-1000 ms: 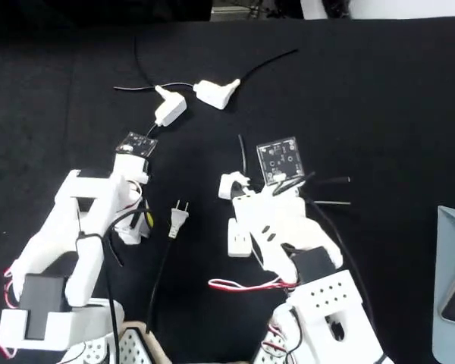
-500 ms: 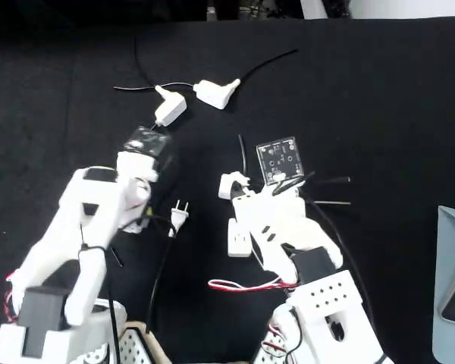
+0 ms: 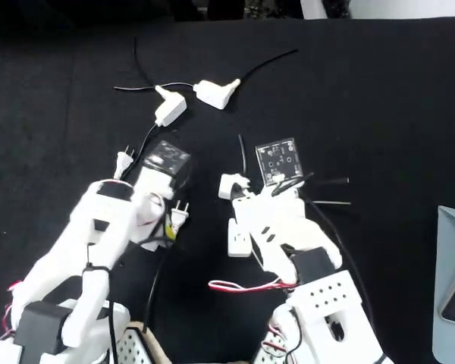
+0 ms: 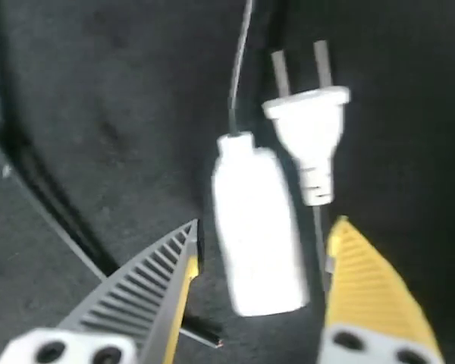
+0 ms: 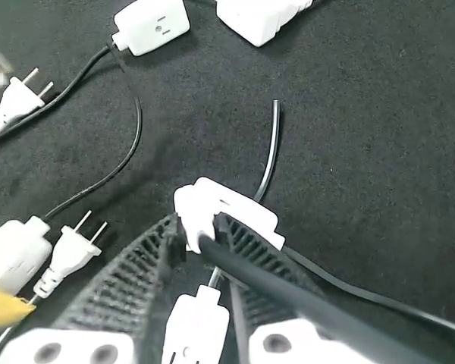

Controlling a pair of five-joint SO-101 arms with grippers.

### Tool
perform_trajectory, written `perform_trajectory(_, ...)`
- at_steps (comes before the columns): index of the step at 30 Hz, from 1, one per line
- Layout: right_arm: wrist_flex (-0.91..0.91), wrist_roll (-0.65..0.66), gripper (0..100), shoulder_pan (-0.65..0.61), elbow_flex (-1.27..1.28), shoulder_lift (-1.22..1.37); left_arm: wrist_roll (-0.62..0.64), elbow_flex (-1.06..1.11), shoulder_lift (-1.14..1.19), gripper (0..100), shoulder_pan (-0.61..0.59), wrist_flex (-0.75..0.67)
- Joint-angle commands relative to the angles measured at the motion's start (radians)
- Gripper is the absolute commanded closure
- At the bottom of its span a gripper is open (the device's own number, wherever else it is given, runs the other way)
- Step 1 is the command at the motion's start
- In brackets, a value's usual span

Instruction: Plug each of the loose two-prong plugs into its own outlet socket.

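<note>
My left gripper [image 4: 267,227] is open, with its fingers on either side of a long white socket block [image 4: 258,235] lying on the black table. Just past that block lies a white two-prong plug [image 4: 309,133], also seen in the high view [image 3: 180,214]. A second loose plug [image 3: 125,161] lies beside the left arm. My right gripper [image 5: 205,243] is shut on a white plug [image 5: 224,211] with a black cable, held near the middle of the table [image 3: 231,184]. Another white socket block [image 3: 237,236] lies beside the right arm.
Two white socket blocks [image 3: 169,110] [image 3: 214,93] with black cables lie farther back. A square black board [image 3: 280,160] sits behind the right gripper. A grey bin [image 3: 451,280] stands at the right edge. Loose black cables cross the mat.
My left arm has swung right and forward, bringing its gripper over the socket block by the middle plug and uncovering the second plug. The right arm has not moved.
</note>
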Motion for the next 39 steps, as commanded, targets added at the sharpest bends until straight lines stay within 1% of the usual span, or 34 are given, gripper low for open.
perform_trajectory(1,-0.021,0.008,98.5,0.012,-0.008,-0.005,-0.011,-0.045,-0.044,70,-0.108,-0.008)
perform_trajectory(5,-0.021,0.008,98.5,0.012,-0.008,-0.005,-0.014,-0.091,-0.035,70,-0.171,-0.005)
perform_trajectory(8,-0.021,0.008,98.5,0.012,-0.008,-0.005,-0.049,-0.108,-0.046,70,-0.196,0.011)
perform_trajectory(13,-0.017,0.008,98.5,0.005,-0.013,-0.005,-0.052,-0.228,-0.048,70,-0.248,0.149)
perform_trajectory(16,-0.020,0.008,98.5,-0.035,-0.019,-0.005,-0.048,-0.303,-0.048,70,-0.292,0.219)
perform_trajectory(18,-0.017,0.008,98.5,-0.087,-0.033,-0.005,-0.044,-0.340,-0.048,70,-0.337,0.247)
perform_trajectory(21,-0.020,0.006,98.5,-0.164,-0.053,-0.004,0.031,-0.372,-0.074,70,-0.424,0.269)
perform_trajectory(25,-0.021,0.006,98.5,-0.304,-0.096,0.022,0.101,-0.358,-0.172,70,-0.552,0.255)
perform_trajectory(29,-0.026,0.005,98.5,-0.414,-0.183,0.157,0.195,-0.289,-0.278,70,-0.633,0.222)
perform_trajectory(32,-0.117,0.003,98.5,-0.456,-0.229,0.288,0.278,-0.174,-0.342,70,-0.642,0.149)
perform_trajectory(36,-0.284,0.015,98.6,-0.493,-0.254,0.455,0.341,-0.007,-0.394,70,-0.645,-0.017)
perform_trajectory(39,-0.284,0.043,98.6,-0.519,-0.312,0.576,0.354,0.070,-0.397,70,-0.647,-0.100)
